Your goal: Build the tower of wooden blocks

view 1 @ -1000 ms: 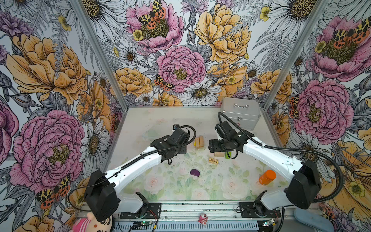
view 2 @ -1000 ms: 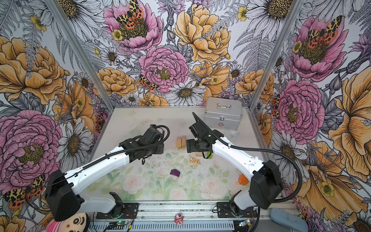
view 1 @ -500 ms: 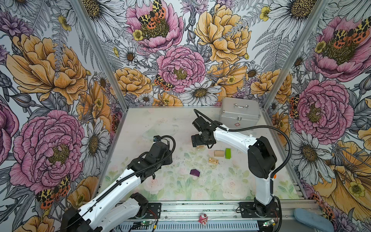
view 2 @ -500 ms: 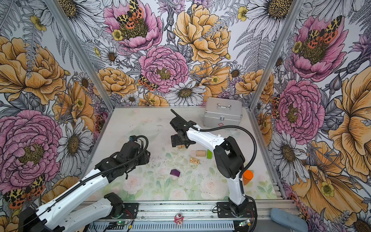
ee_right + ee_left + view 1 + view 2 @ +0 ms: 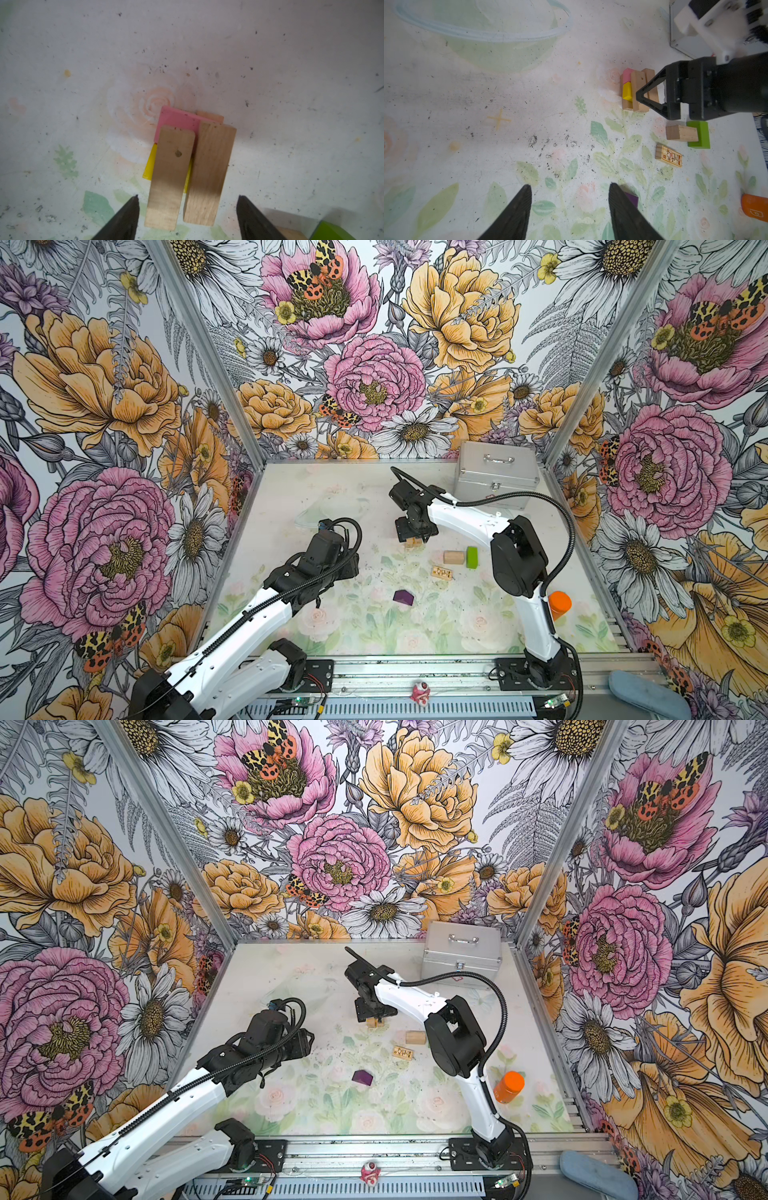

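Just above the tower (image 5: pixel 207 166), right jaws hang open (nothing held); left jaws, well apart from it, open too.

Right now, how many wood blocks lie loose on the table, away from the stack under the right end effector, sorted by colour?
plain tan block: 1
tan block with a printed picture: 1
lime-green block: 1
dark purple block: 1
Total: 4

left claw (image 5: pixel 569 187) parted and empty, held well above the table, right claw (image 5: pixel 187 197) spread wide, pointing straight down
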### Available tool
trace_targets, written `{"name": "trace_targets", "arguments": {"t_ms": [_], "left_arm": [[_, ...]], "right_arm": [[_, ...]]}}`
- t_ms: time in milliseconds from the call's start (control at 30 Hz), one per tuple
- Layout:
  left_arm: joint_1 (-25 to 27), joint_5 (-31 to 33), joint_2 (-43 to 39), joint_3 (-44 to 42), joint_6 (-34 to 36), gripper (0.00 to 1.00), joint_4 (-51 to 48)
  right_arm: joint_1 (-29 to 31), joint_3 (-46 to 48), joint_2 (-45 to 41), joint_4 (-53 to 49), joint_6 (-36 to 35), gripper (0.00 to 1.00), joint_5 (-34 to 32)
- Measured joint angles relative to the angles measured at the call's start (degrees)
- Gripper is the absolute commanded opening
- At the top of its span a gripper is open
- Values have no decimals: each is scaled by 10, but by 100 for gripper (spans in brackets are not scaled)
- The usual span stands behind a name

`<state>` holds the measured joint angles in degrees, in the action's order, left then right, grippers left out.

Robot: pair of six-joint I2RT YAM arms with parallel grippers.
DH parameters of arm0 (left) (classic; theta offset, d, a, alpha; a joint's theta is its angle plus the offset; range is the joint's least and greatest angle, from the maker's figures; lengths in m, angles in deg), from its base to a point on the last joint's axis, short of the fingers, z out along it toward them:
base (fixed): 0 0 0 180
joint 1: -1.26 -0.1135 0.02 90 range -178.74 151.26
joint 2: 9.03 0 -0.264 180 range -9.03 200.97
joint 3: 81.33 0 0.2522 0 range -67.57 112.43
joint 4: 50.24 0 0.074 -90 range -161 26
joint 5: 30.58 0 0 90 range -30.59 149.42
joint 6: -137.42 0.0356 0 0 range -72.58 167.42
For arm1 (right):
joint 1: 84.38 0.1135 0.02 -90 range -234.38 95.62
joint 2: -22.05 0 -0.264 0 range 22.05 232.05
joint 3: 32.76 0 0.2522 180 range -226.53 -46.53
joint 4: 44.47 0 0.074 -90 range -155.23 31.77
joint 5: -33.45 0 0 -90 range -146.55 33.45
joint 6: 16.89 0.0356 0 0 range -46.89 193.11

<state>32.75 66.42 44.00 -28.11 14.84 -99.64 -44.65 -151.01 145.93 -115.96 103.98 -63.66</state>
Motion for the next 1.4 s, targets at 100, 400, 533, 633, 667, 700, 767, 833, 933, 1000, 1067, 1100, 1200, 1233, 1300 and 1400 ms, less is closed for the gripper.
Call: {"name": "trace_targets", "arguments": {"t_ms": [100, 400, 533, 633, 667, 700, 767, 833, 933, 1000, 1067, 1100, 1200, 1233, 1300, 1400], "left_arm": [[-3, -4, 0, 0, 0, 61, 1], [-6, -10, 0, 0, 0, 61, 2], [-7, -13, 0, 0, 0, 61, 2], [-7, -16, 0, 0, 0, 61, 2], [-7, -16, 0, 0, 0, 61, 2], [-7, -16, 0, 0, 0, 61, 2], [-7, -18, 0, 0, 0, 61, 2], [-9, -19, -1, 0, 0, 61, 2], [-10, -20, -3, 0, 0, 61, 2], [-10, -20, -6, 0, 0, 61, 2], [-10, -21, -10, 0, 0, 61, 2], [-10, -21, -12, 0, 0, 61, 2], [-10, -22, -13, 0, 0, 61, 2], [-10, -22, -13, 0, 0, 61, 1], [-10, -22, -13, 0, 0, 61, 2], [-10, -22, -13, 0, 0, 61, 2]], "right_arm": [[0, -7, 6, -3, -2, 65, 0], [-3, -19, 18, -4, -3, 58, 3], [-7, -26, 23, -4, -3, 53, 3], [-9, -28, 23, -4, -1, 53, 4], [-9, -28, 23, -4, -1, 53, 5], [-10, -28, 23, -4, -1, 53, 7], [-11, -28, 23, -4, -1, 53, 9], [-11, -30, 24, -4, -1, 55, 9], [-12, -30, 26, -4, -1, 57, 9], [-12, -30, 26, -4, 0, 60, 9], [-12, -30, 26, -4, 1, 61, 9], [-12, -30, 26, -4, 1, 62, 9], [-12, -30, 26, -4, 1, 62, 9], [-12, -31, 26, -4, 1, 62, 9], [-12, -31, 26, -4, 1, 62, 9], [-12, -39, 33, -6, 1, 61, 9]]}}
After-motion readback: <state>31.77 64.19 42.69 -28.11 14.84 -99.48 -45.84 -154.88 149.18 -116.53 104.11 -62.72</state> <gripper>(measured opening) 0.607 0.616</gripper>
